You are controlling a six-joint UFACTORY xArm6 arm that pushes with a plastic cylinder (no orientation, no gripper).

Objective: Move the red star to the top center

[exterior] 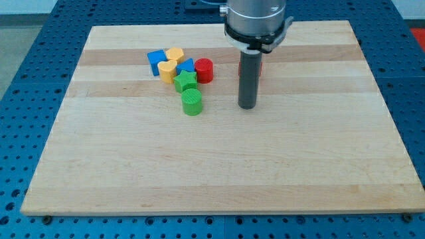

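The red star [259, 67] is mostly hidden behind my rod; only slivers of red show at the rod's sides, near the view's top, right of center. My tip [247, 106] rests on the board just below the red star. A cluster of blocks lies to the left: a red cylinder [204, 70], a green star [186, 81], a green cylinder [192, 102], a blue triangle-like block [186, 65], a blue cube [157, 62], a yellow block [174, 54] and a second yellow block [167, 69].
The wooden board [219, 166] lies on a blue perforated table [40, 40]. The arm's grey wrist [257, 20] hangs over the board's top edge.
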